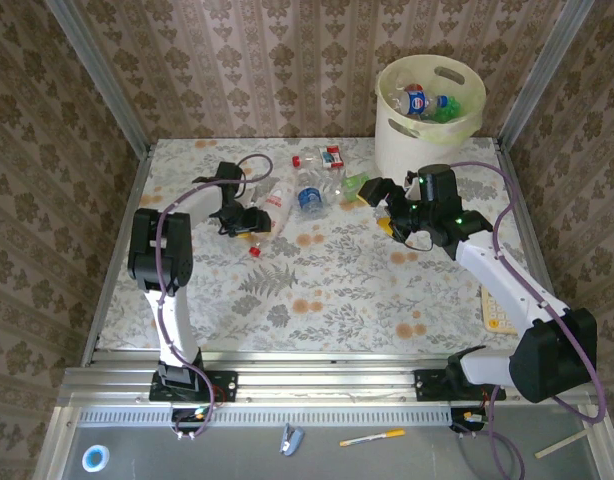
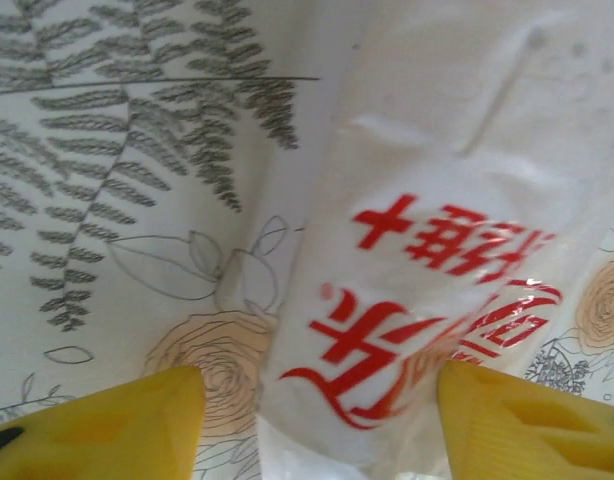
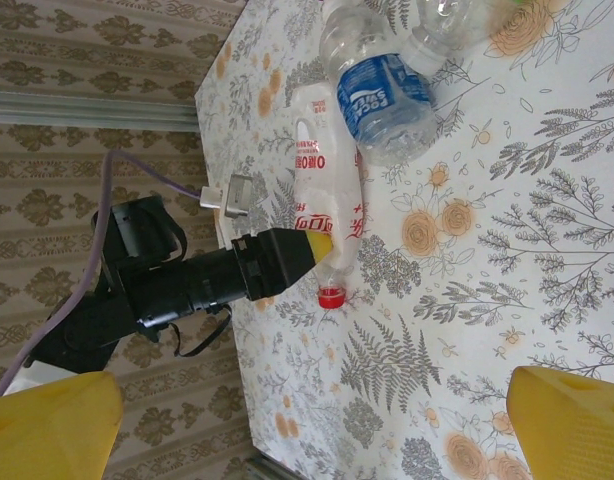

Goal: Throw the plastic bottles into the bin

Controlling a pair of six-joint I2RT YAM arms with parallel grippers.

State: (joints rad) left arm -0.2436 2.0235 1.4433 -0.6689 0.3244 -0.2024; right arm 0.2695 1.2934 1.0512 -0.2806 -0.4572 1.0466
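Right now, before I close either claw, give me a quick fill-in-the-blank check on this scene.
1. The left claw straddles a lying white bottle whose cap is ____.
2. The clear bottle beside it has a ____ label.
3. The right claw is ____, holding nothing.
4. On the table, the bin stands at the far ____ corner.
Missing words: red; blue; open; right.

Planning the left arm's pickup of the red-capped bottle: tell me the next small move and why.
Probably close the left fingers on the red-labelled bottle. The left wrist view shows it lying between them, with tablecloth showing beside one finger, so it does not look gripped yet. Lifting toward the bin should wait for a firm hold.
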